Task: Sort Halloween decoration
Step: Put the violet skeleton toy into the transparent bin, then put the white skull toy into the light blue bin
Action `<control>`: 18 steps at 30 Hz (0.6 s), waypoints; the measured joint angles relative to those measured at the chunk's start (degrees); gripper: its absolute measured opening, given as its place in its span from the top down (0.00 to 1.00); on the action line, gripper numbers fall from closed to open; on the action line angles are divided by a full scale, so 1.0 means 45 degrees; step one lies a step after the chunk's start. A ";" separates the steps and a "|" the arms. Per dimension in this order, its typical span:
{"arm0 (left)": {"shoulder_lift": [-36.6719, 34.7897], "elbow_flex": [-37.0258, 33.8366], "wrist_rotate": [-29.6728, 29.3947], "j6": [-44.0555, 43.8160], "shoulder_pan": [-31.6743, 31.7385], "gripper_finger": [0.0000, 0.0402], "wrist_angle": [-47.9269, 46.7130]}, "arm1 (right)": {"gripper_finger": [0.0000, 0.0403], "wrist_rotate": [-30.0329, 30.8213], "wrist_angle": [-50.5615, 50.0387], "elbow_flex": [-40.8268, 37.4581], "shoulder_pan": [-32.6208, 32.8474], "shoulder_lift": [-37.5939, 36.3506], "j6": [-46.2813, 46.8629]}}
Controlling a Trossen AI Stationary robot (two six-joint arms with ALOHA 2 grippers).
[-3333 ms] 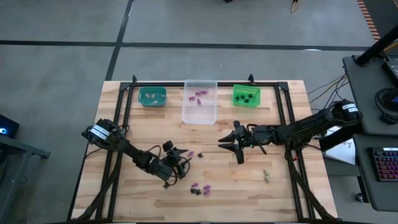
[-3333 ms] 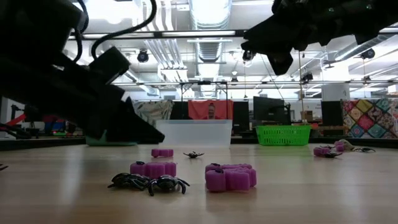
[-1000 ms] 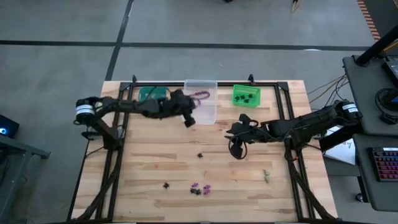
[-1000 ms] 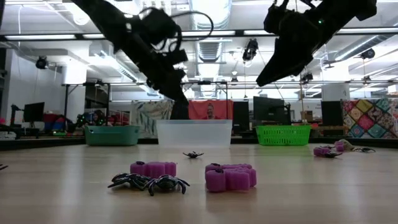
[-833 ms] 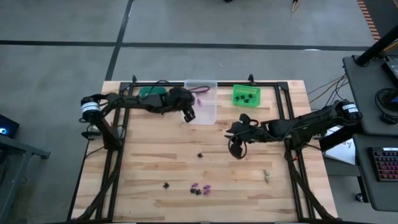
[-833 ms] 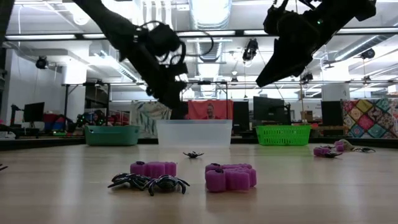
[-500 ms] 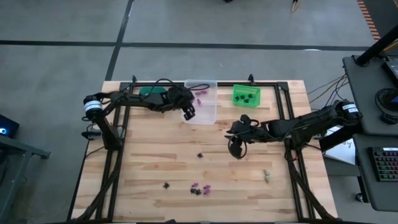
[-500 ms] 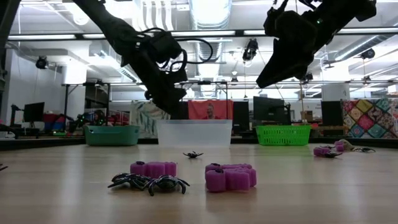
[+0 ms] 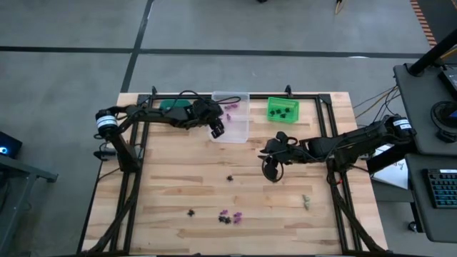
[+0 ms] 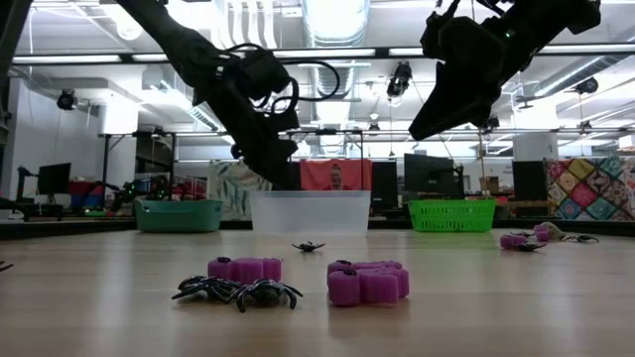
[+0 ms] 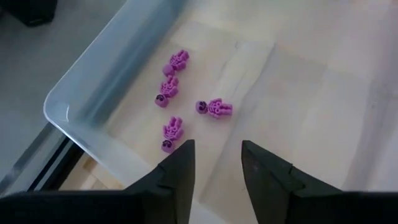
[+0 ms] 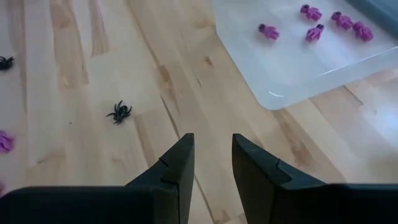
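The left gripper (image 9: 217, 129) hangs over the near-left edge of the clear rectangular plastic bin (image 9: 238, 129), its two dark fingers (image 11: 176, 167) spread with nothing between them. The right gripper (image 9: 269, 168) hovers above the bare middle of the pale wooden slatted table (image 9: 171, 178), its fingers (image 12: 179, 163) also parted and empty.

Judging by the empty fingers above the purple pieces, a purple trinket has probably just been dropped, and the step is to clear the bin. To do it well, the left arm should lift straight up before swinging away, so the fingers do not catch the bin's thin wall and shift it. The right arm is well placed for the lone black plastic spider (image 12: 118, 112) just ahead of its fingers; it should come down with the fingers either side of the body, not the thin legs.

Counted, from largest to smallest: one table; three bins along the far edge, namely the clear bin in the middle, a teal plastic bin (image 9: 169, 104) to its left and a green plastic basket (image 9: 283, 109) to its right. Five purple plastic skeleton figures (image 11: 214, 107) lie in the clear bin. Black pieces sit in the green basket, too small to count. Near the front edge lies a small cluster of purple and black trinkets (image 9: 230, 216), one black piece (image 9: 191, 211) apart to its left, and a pale beige trinket (image 9: 305, 201) off to the right.
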 joint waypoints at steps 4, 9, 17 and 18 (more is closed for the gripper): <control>-0.0561 -0.0005 -0.0003 -0.0284 -0.0257 0.69 -0.0208 | 0.76 0.0000 0.0000 0.0000 -0.0005 -0.0001 0.0324; -0.1842 -0.0049 0.0000 -0.0551 -0.1198 0.70 -0.0266 | 0.76 0.0000 -0.0005 0.0000 -0.0005 0.0004 0.0819; -0.3303 -0.0179 -0.0010 -0.0869 -0.3542 0.72 -0.0229 | 0.76 -0.0005 -0.0007 0.0000 -0.0005 0.0004 0.1881; -0.3353 -0.0214 -0.0025 -0.0930 -0.3867 0.72 -0.0200 | 0.76 -0.0005 -0.0022 0.0000 -0.0005 0.0004 0.2110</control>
